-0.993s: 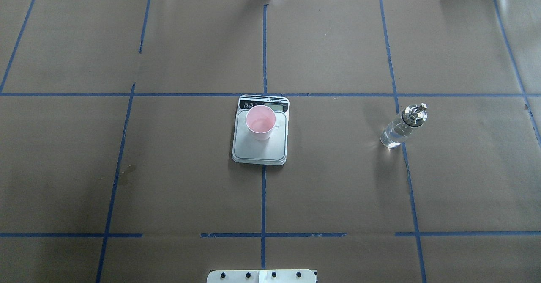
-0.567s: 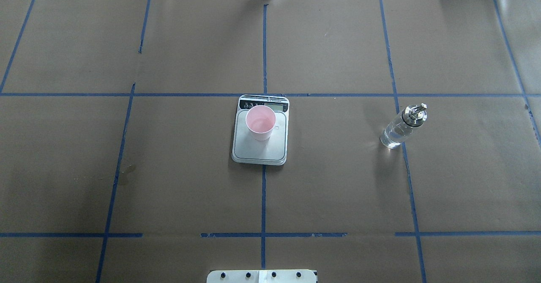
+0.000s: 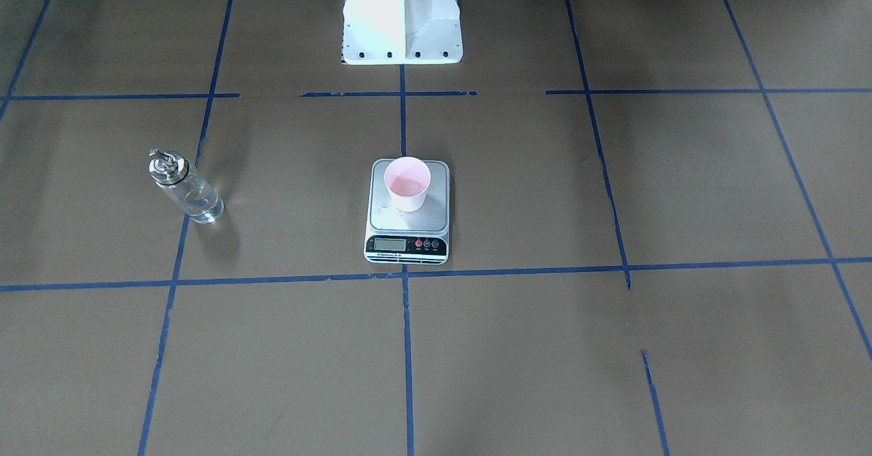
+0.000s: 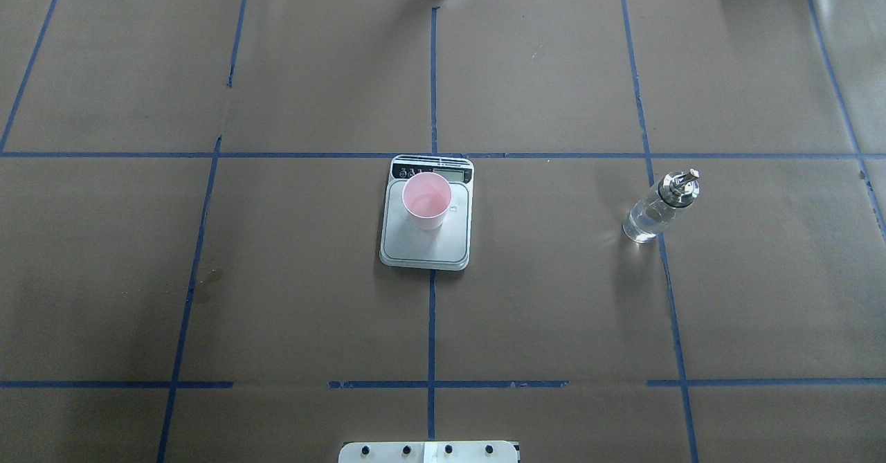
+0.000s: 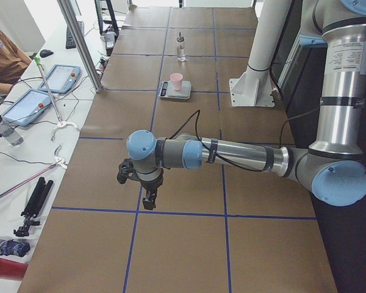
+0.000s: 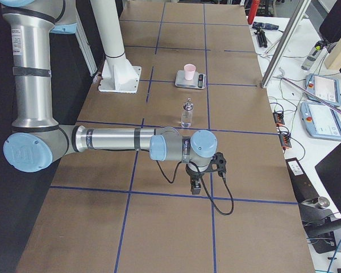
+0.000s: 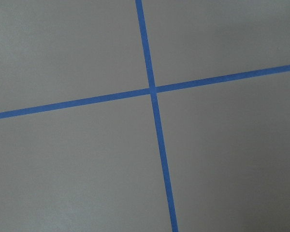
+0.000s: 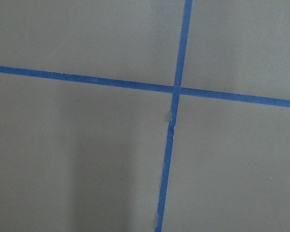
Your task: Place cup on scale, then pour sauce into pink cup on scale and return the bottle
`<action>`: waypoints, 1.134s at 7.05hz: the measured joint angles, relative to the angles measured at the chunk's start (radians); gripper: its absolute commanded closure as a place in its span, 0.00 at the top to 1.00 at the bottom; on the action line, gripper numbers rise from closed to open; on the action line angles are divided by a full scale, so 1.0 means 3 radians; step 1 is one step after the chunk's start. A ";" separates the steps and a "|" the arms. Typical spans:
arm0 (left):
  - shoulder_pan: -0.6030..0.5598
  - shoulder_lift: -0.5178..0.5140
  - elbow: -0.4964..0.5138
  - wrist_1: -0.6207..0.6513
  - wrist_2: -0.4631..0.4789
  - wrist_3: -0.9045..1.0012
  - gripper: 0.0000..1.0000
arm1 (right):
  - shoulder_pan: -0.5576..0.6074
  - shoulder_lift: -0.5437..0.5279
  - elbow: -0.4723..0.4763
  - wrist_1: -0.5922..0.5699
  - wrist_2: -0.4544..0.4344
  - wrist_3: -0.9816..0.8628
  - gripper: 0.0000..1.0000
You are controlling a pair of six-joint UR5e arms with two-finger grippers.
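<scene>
The pale pink cup point(image 4: 426, 200) stands upright on the far half of the silver scale point(image 4: 423, 247), near its black display strip. It also shows in the front-facing view point(image 3: 407, 183). The clear bottle point(image 4: 657, 208) with its silver pourer cap stands upright on the table, well to the right of the scale, apart from both grippers. The sauce is too faint to make out. My left gripper point(image 5: 149, 201) and right gripper point(image 6: 196, 186) hang over the table's two ends, far from the scale. I cannot tell whether either is open or shut.
Brown paper with a blue tape grid covers the table. The white robot base point(image 3: 402, 26) stands at the table's near edge. An operator point(image 5: 0, 55), tablets point(image 5: 60, 78) and a metal post point(image 5: 79, 43) are beyond the far side.
</scene>
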 measured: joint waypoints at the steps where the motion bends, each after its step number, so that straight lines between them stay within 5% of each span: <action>1: 0.0000 -0.0001 0.0000 0.0000 0.0001 -0.0001 1.00 | 0.0000 -0.0001 0.0002 0.0000 0.0000 -0.0002 1.00; 8: 0.0000 0.0020 0.0009 0.0150 0.0012 -0.0007 1.00 | 0.0000 -0.0004 -0.0001 -0.0005 0.0005 0.0011 1.00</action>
